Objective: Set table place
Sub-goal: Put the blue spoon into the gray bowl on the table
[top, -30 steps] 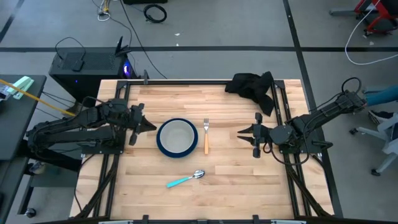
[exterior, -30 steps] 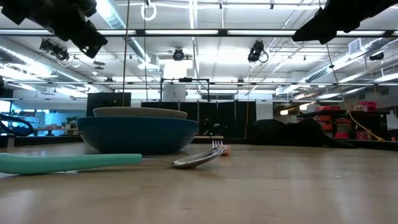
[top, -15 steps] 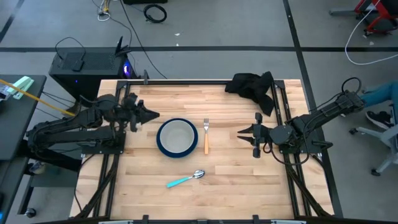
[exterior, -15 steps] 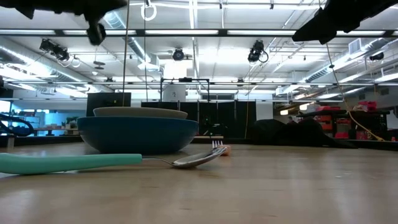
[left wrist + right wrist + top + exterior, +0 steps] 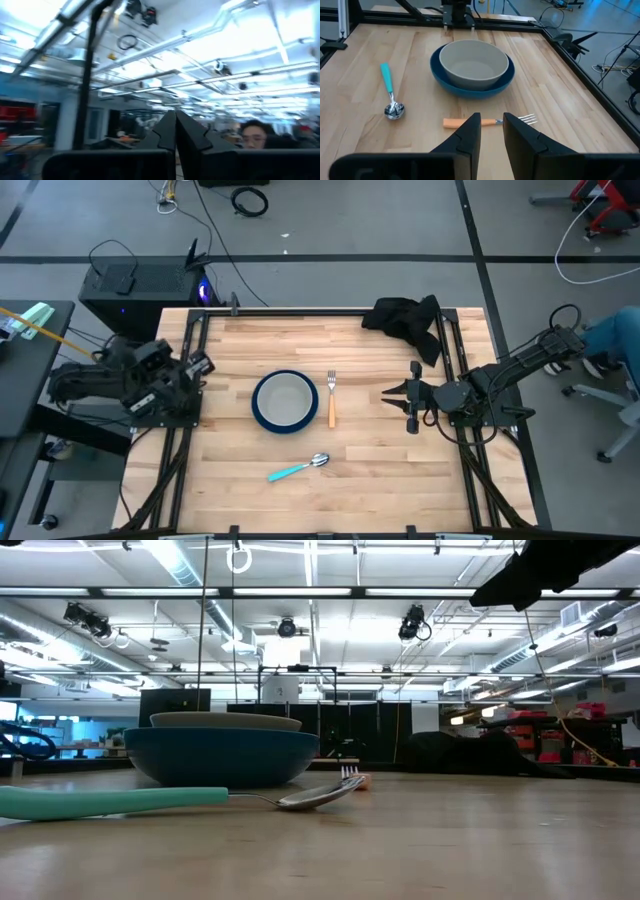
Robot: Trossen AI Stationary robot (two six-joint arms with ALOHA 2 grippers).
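Observation:
The round blue bowl stands on the plank table [image 5: 380,470] with the pale grey bowl [image 5: 285,397] standing in it; both also show in the right wrist view [image 5: 475,62]. The orange-handled fork [image 5: 331,401] lies flat just right of the blue bowl. The teal-handled spoon [image 5: 298,469] lies flat nearer the table's near edge. My left gripper [image 5: 203,364] is shut and empty at the table's left edge, tipped upward [image 5: 175,131]. My right gripper [image 5: 384,391] is open and empty, right of the fork, pointing at it [image 5: 492,131].
A black cloth [image 5: 407,320] lies bunched at the far right corner. A black box [image 5: 140,285] stands beyond the far left corner. A person sits off the table's right side [image 5: 612,338]; another person shows in the left wrist view [image 5: 252,134].
My left gripper has drawn back from beside the blue bowl toward the table's left edge, rising and tipping upward; it has left the low view. The bowls, fork and spoon have stayed where they were.

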